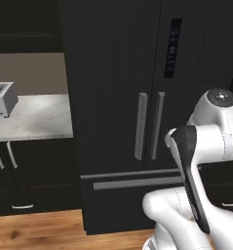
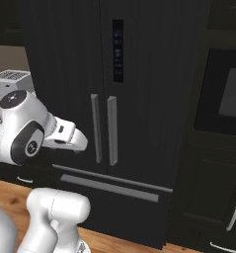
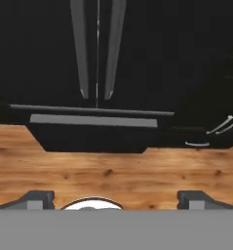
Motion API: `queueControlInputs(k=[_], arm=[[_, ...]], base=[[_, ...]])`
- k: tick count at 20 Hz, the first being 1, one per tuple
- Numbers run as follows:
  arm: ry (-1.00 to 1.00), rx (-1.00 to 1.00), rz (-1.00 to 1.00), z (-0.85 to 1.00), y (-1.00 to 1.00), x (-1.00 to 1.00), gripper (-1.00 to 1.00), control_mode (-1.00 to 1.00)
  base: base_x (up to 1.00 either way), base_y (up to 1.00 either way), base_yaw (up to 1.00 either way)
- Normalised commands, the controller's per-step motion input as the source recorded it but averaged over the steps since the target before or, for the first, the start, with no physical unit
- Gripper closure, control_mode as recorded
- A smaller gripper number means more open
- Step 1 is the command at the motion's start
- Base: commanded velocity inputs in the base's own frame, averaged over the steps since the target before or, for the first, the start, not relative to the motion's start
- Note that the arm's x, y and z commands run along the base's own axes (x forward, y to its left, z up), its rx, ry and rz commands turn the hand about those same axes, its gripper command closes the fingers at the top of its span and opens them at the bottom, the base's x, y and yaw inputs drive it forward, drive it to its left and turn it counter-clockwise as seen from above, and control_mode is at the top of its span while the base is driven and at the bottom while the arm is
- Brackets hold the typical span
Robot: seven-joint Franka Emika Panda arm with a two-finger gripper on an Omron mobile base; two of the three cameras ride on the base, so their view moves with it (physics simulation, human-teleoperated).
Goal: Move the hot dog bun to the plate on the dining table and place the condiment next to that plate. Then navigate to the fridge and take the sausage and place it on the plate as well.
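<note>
The tall black fridge [image 1: 118, 97] [image 2: 139, 89] stands straight ahead with both doors shut. Its two grey vertical handles [image 1: 149, 126] [image 2: 103, 129] meet at the centre seam, and a long grey drawer handle [image 3: 93, 120] runs below them. In the hand view my gripper [image 3: 116, 200] looks at the fridge's [image 3: 137, 58] lower half from high over the floor; its two dark fingertips [image 3: 37, 197] stand far apart, open, with nothing between them. My arm is folded back close to the base. The hot dog bun, plate, dining table, condiment and sausage are out of view.
A silver toaster [image 1: 2, 97] [image 2: 8, 81] sits on the marble wall counter [image 1: 35, 119] left of the fridge, over black cabinets [image 1: 30, 171]. A built-in black oven [image 2: 228, 94] and more cabinets [image 2: 213, 207] stand to the right. Wooden floor [image 3: 113, 171] lies in front.
</note>
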Motion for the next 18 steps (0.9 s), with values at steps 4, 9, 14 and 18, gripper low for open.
queueControlInputs(k=[4, 9, 14, 18], arm=[[-0.24, 0.06, -0.01, 0.0, -0.16, 1.0, -1.0, -1.0], [-0.05, 0.02, 0.0, 0.0, -0.21, 0.99, -1.0, -1.0], [0.0, 0.0, -0.01, -0.1, -0.29, 0.93, -1.0, -1.0], [0.0, 0.0, 0.0, -0.31, -0.26, 0.81, -1.0, -1.0]], base=[[0.0, 0.0, 0.0], [0.0, 0.0, 0.0], [0.0, 0.0, 0.0], [0.0, 0.0, 0.0]])
